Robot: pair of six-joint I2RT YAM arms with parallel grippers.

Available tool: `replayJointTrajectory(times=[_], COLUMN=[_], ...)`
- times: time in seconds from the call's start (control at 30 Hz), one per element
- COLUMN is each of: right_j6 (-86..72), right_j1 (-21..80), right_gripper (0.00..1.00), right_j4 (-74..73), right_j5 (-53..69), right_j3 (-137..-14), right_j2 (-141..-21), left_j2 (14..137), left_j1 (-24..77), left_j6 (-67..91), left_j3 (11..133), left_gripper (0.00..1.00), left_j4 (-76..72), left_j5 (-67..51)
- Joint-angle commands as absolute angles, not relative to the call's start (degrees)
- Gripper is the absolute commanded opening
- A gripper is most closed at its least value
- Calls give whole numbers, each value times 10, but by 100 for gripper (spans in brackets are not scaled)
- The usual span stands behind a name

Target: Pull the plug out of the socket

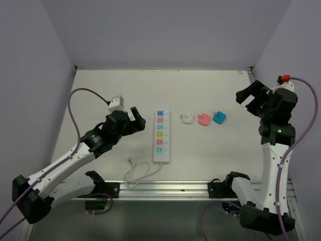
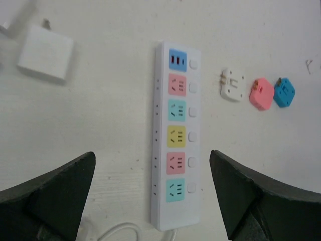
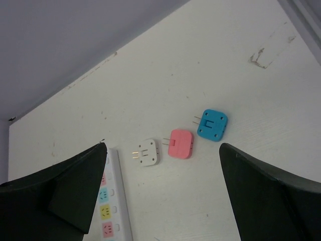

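The socket is a long white power strip (image 1: pixel 161 136) with several coloured outlet faces and a thin white cord (image 1: pixel 138 173). It lies at the table's middle and also shows in the left wrist view (image 2: pixel 175 135). None of its visible outlets holds a plug. A white plug block (image 1: pixel 116 104) lies on the table left of the strip, apart from it (image 2: pixel 45 52). My left gripper (image 1: pixel 135 120) is open and empty just left of the strip, its jaws wide above the table. My right gripper (image 1: pixel 249 99) is open and empty, raised at the far right (image 3: pixel 163 148).
Three loose plugs lie in a row right of the strip: white (image 1: pixel 187 118), pink (image 1: pixel 203 119) and blue (image 1: pixel 219 117). They also show in the right wrist view: white (image 3: pixel 148 151), pink (image 3: pixel 180 143), blue (image 3: pixel 212 124). Walls close the table on three sides.
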State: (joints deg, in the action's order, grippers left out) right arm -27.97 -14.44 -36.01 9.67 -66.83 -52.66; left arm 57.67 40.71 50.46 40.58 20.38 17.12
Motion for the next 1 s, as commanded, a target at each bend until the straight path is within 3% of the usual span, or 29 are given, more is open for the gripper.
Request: replayJointTrajectory(times=[0.0,0.13,0.5,0.97], right_j6=[-230,-202,-149,-121], right_j1=[-123,-83,39,89], right_gripper=[99,99,99,99], right_j4=[-419,-436,-446,-420], right_j5=[54,17,-96,-143], right_j3=[-714,-738,-736,-703], right_j2=[-512,-491,-383,-312], left_j2=[518,476,364,220], left_j1=[409,409,409,410], left_j6=[410,354,253,279], left_j3=[528,623,800,757], left_gripper=[99,100,100,100], left_j4=[365,448,555,562], left_j5=[317,401,472,571])
